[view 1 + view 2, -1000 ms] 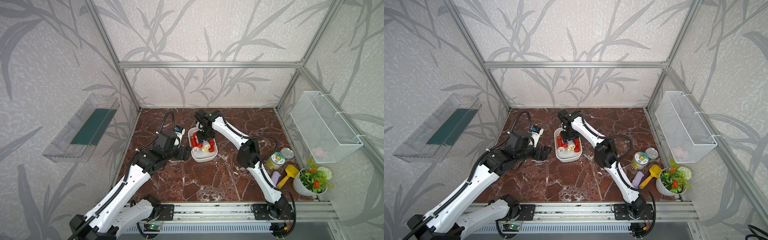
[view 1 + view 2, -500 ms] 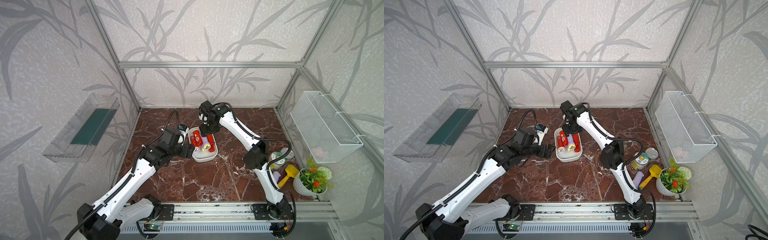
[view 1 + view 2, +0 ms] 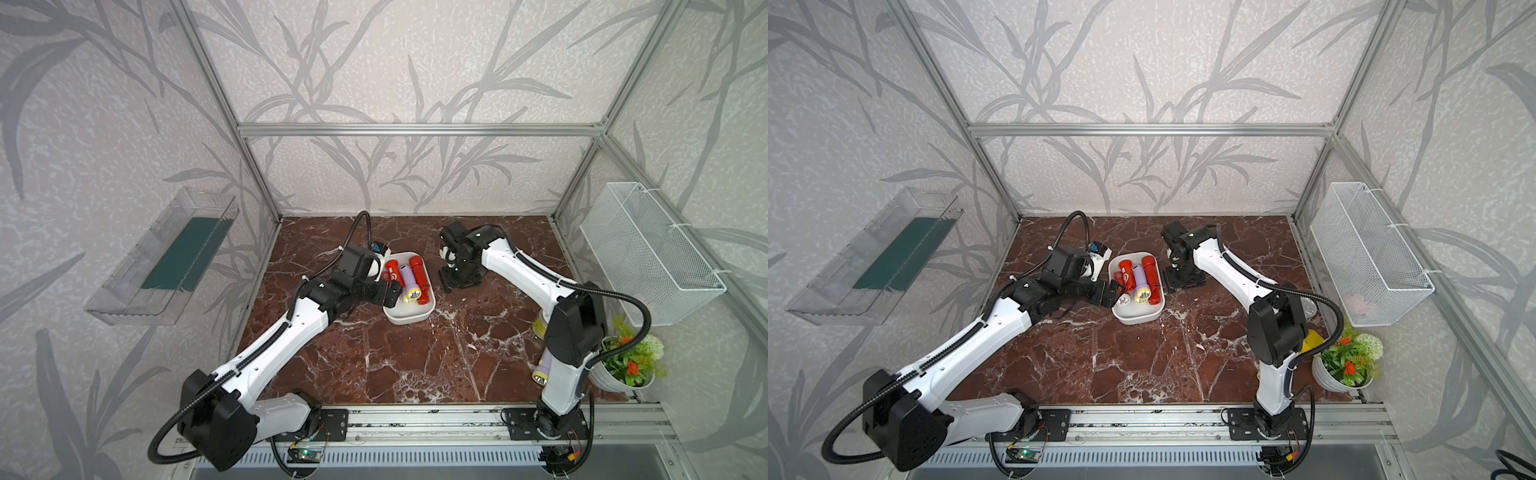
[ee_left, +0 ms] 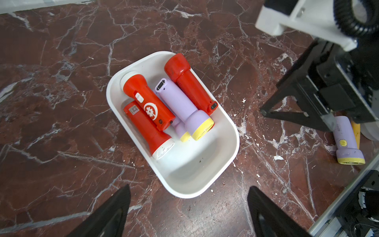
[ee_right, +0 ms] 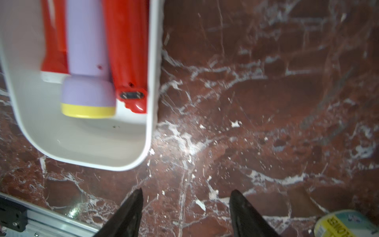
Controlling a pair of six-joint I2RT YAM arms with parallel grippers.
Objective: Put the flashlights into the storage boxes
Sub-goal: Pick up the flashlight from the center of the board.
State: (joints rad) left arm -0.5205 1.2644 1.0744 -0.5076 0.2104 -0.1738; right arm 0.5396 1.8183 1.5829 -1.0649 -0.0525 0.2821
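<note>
Reddish-brown marble (image 3: 395, 353) veined with white forms the glossy floor, flecked with pale chips beside the tray (image 4: 196, 164), a smooth white plastic rounded rectangle with a low wall. Six flashlights lie packed at one end of it, its other end bare: four glossy red (image 4: 149, 104) and two matte lavender (image 4: 180, 104) with yellow lens rings. One red body bears a white flower-in-crescent emblem, another a square code sticker; no words are legible. A seventh flashlight, lavender (image 4: 346, 141), lies on the marble well apart from the tray. Bare stone surrounds the tray. The left gripper (image 4: 189, 187) hangs at the tray's rim, jaws spread wide and empty. The right gripper (image 5: 187, 190) hovers just beside the opposite wall, jaws parted, holding nothing.
</note>
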